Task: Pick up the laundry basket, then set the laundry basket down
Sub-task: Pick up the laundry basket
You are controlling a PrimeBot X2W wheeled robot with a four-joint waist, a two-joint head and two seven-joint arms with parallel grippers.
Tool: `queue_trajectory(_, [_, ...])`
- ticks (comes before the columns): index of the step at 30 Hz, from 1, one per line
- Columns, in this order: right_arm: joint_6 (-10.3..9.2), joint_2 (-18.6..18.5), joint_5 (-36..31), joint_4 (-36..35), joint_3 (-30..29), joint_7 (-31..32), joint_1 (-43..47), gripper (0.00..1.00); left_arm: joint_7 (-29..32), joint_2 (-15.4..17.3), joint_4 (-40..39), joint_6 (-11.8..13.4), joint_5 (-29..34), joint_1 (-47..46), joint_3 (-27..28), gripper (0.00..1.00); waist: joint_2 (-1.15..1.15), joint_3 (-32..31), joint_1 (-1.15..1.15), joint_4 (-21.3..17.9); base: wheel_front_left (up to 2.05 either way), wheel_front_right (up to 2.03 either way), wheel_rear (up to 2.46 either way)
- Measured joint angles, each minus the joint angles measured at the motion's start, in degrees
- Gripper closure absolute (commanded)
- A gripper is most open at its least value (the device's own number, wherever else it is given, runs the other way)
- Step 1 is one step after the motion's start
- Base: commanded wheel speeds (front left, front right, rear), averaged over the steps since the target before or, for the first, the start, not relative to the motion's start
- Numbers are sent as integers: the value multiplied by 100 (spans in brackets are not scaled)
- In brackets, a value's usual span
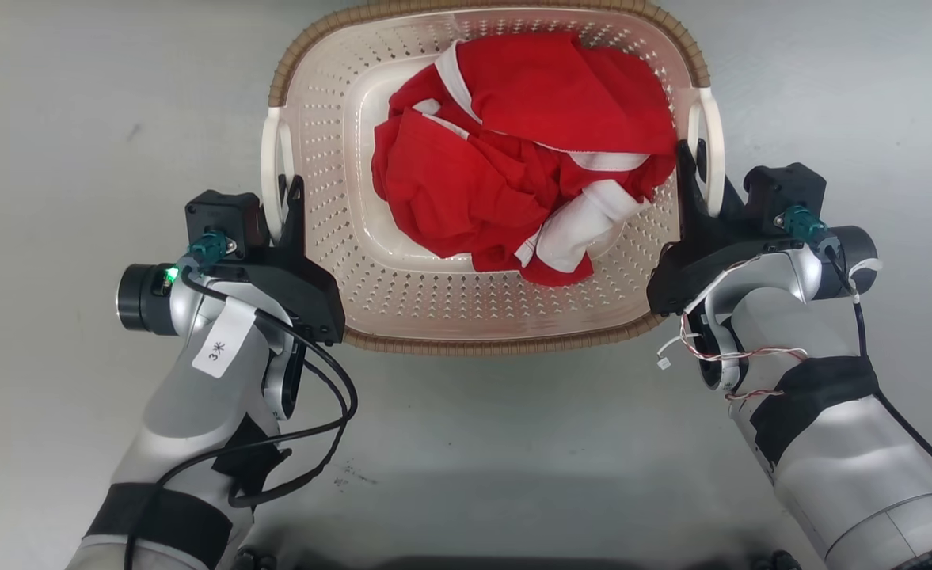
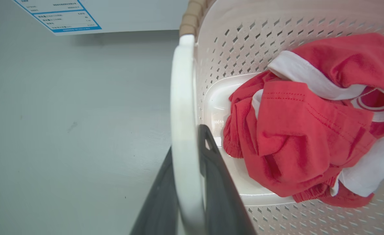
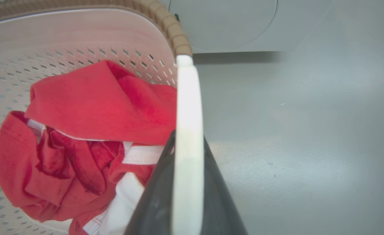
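Observation:
The laundry basket [image 1: 497, 345], cream with perforated walls and a brown woven rim, sits centred in the head view between my arms. A crumpled red and white garment [image 1: 513, 158] fills its middle. My left gripper [image 1: 285, 190] is shut on the white left handle [image 1: 270, 170], one dark finger on each side of it. In the left wrist view that handle [image 2: 182, 114] runs between the left gripper's [image 2: 187, 143] fingers. My right gripper [image 1: 695, 170] is shut on the right handle [image 1: 715, 142], which also runs between the right gripper's [image 3: 188, 137] fingers as a white bar [image 3: 187, 107].
Grey floor [image 1: 77, 119] surrounds the basket on all sides. A white panel with a blue-edged label [image 2: 64, 14] stands beyond the basket's left side. A pale panel with a round outline [image 3: 227, 23] stands beyond its right side.

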Motion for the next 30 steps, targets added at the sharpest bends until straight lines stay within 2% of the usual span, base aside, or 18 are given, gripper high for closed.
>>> queue_trajectory(17, [-27, 21, 692, 675, 636, 16, 448, 100, 49, 2, 233, 100, -859, 650, -720, 100, -1, -937, 0, -73, 0, 0, 0])
queue_trajectory(30, [-27, 64, 1440, 897, 1131, 597, 986, 100, 504, -7, 523, 100, -1348, 1106, -1133, 100, -1, -1994, -1, -39, 0, 0, 0])
